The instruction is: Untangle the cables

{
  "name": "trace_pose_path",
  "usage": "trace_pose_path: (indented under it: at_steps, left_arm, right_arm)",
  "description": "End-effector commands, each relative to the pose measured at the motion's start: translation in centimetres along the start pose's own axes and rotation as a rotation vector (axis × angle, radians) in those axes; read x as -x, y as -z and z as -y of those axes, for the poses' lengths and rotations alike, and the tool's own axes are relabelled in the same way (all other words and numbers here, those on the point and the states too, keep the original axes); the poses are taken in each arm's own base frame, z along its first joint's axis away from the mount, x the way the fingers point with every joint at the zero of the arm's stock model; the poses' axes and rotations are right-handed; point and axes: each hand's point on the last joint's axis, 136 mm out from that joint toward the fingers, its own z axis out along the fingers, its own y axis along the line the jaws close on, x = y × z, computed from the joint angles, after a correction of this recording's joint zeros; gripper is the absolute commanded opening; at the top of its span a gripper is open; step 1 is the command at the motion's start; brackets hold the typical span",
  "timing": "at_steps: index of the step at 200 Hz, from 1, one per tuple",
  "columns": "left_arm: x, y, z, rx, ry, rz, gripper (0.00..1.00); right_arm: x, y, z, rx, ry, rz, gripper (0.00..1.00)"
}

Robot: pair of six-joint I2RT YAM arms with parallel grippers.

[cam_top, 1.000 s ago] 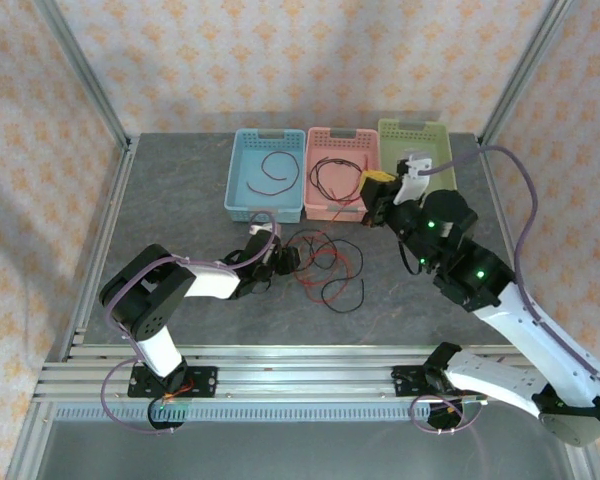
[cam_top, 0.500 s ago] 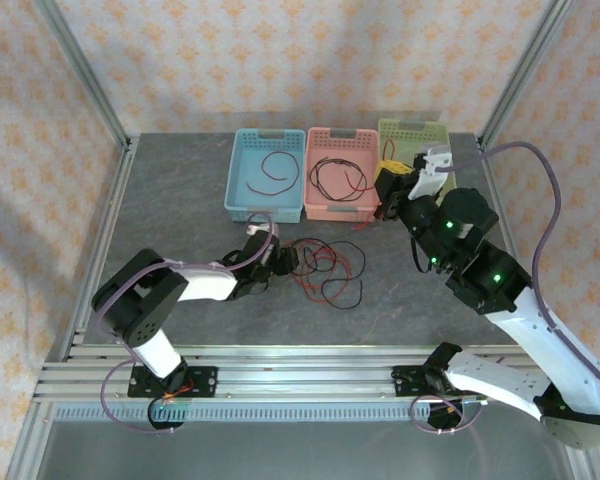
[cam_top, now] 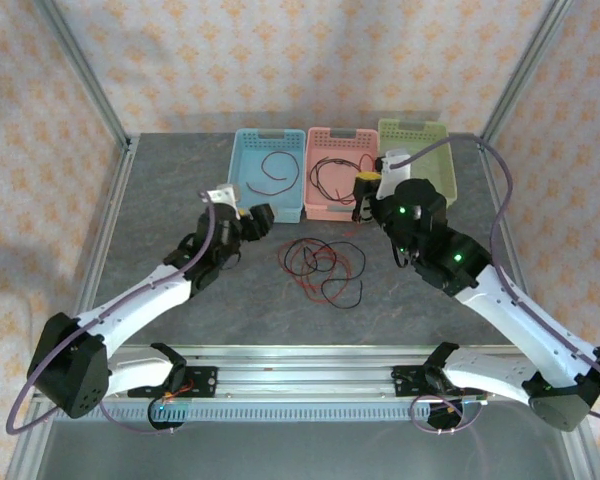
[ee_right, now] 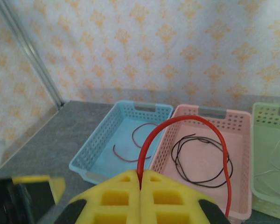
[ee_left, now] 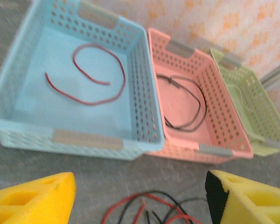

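Left wrist view showed you that the left gripper (ee_left: 140,198) had let go and pulled back, its yellow foam jaws spread empty over the tangle of thin red and black cables (ee_left: 149,210). Farther out, your right gripper (ee_right: 141,185) stayed clenched on one red cable (ee_right: 186,120), freed from the tangle; it probably belonged in the pale blue perforated plastic basket (ee_right: 94,140)

The top camera looks down from high at 6 o'clock, facing 12 o'clock. Both wrist cameras face 12 o'clock too, the left close and low, the right seemingly higher; all share the blue basket (cam_top: 264,213).
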Motion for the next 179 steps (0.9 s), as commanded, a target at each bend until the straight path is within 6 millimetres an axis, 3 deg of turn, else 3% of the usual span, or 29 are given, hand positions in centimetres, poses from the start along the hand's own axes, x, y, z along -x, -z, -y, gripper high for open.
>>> trace_pose_path:
  at_steps: [1, 25, 52, 87, 119, 179]
  left_arm:
    - [2.3, 0.8, -0.3, -0.025, -0.02, -0.009, 0.75]
    - [4.2, 1.0, -0.8, -0.035, -0.037, 0.004, 0.76]
    - [5.9, 1.7, 0.7, -0.106, -0.084, 0.036, 0.8]
    - [7.3, 3.0, 4.4, -0.291, -0.161, 0.082, 0.83]
    - [8.1, 4.5, 7.4, -0.455, -0.238, 0.143, 0.84]
    - [7.1, 6.3, 12.8, -0.788, -0.274, 0.117, 0.84]
  right_arm:
    - [-0.4, -0.1, -1.9, 0.113, 0.027, -0.002, 0.0]
    - [-1.5, -0.9, -2.7, 0.157, 0.054, -0.023, 0.0]
    - [-2.8, -2.1, -2.6, 0.186, 0.098, -0.084, 0.0]
    - [-3.2, -2.6, -3.1, 0.357, 0.122, -0.116, 0.0]
    - [-3.3, -1.9, -4.7, 0.535, 0.205, -0.115, 0.0]
    - [-0.9, -0.1, -7.1, 0.681, 0.258, -0.026, 0.0]
